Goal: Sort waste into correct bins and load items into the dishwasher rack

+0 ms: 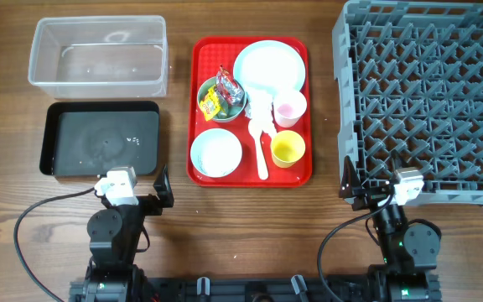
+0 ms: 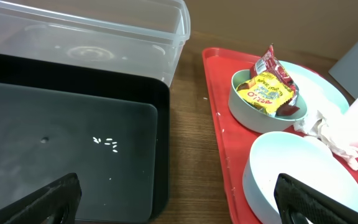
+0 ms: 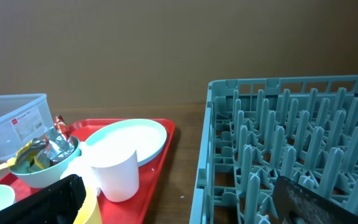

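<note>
The left tool (image 2: pixel 176 202) has its fingers spread wide on nothing, with the black bin (image 2: pixel 73 143) just ahead-left and the red tray (image 2: pixel 222 140) ahead-right, its bowl (image 2: pixel 247 112) holding what look like snack wrappers (image 2: pixel 266 90). The right tool (image 3: pixel 179 202) is equally spread and empty, the dishwasher rack (image 3: pixel 278 84) close ahead on its right.

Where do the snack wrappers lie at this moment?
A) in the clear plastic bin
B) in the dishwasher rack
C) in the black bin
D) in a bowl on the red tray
D: the snack wrappers lie inside the pale green bowl, which stands on the red tray.
</note>
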Tool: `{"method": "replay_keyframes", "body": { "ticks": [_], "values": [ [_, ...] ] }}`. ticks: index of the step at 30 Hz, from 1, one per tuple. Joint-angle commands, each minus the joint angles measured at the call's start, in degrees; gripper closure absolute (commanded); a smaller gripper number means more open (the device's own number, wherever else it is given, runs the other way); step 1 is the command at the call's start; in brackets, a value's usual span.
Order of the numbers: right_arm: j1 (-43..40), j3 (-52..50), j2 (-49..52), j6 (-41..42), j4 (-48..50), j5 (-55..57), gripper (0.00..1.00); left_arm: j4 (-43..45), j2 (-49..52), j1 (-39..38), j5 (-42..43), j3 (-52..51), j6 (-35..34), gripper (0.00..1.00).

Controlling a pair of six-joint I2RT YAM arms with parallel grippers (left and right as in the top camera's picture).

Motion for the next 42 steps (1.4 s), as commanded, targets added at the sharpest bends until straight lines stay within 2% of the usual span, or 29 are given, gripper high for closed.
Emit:
{"method": "replay_keyframes", "body": {
  "ticks": [1, 14, 19, 23, 25, 27, 28, 30, 32, 33, 35, 38, 40, 42],
  "values": [
    [0.1, -0.1, 0.1, 0.8, 0.2, 0.5, 0.0, 0.0, -0.2, -0.3, 0.5, -0.4, -0.3, 0.0],
    [0.1, -0.1, 0.1, 0.8, 0.2, 0.5, 0.0, 0.0, -0.2, -0.3, 0.5, -0.4, -0.3, 0.0],
    [0.1, -0.1, 0.1, 0.8, 3.7, 1.4, 0.01, 0.0, -0.2, -0.3, 0.3, -0.4, -0.3, 0.0],
    [0.1, 0.3, 0.1, 1.0, 11.0, -4.6, 0.0, 0.8, -0.2, -0.3, -1.0, -0.4, -0.4, 0.0],
    [0.1, 3.5, 0.1, 1.1, 9.3, -8.8, 0.0, 4.8, -0.2, -0.3, -0.6, 0.9, -2.2, 0.0],
    [0.1, 11.1, 1.5, 0.3, 0.7, -9.9, 0.0, 5.7, 0.1, -0.3, -0.6, 6.8, -2.9, 0.0],
    [0.1, 15.8, 3.8, -2.7, -3.4, -9.9, 0.0, 4.3, 1.4, -0.3, -0.6, 10.4, -2.9, 0.0],
    [0.1, 23.5, 9.7, -6.6, -7.8, -9.9, 0.0, 1.1, 5.7, -0.3, -0.5, 16.2, -2.9, 0.0],
    [0.1, 30.4, 17.3, -6.9, -10.4, -9.7, 0.0, -2.7, 11.5, -0.3, 1.4, 23.5, -1.4, 0.0],
    [0.1, 34.7, 22.8, -6.9, -12.3, -9.7, 0.0, -6.3, 16.5, -0.3, 4.0, 29.7, 1.4, 0.0],
    [0.1, 41.7, 32.1, -6.7, -16.3, -9.7, 0.0, -15.4, 26.9, -0.3, 4.9, 42.2, 1.8, 0.0],
    [0.1, 54.1, 47.1, -6.2, -26.4, -10.1, 0.0, -34.8, 45.0, -1.4, 5.5, 63.6, 3.2, 0.0],
    [0.1, 61.7, 56.8, -6.3, -32.8, -13.1, 0.0, -46.4, 57.4, -1.7, 5.7, 77.9, 9.2, 0.0],
    [0.1, 63.0, 63.2, -4.6, -33.0, -15.2, 0.0, -53.2, 66.7, -1.6, 6.1, 86.2, 13.4, 0.0]
  ]
}}
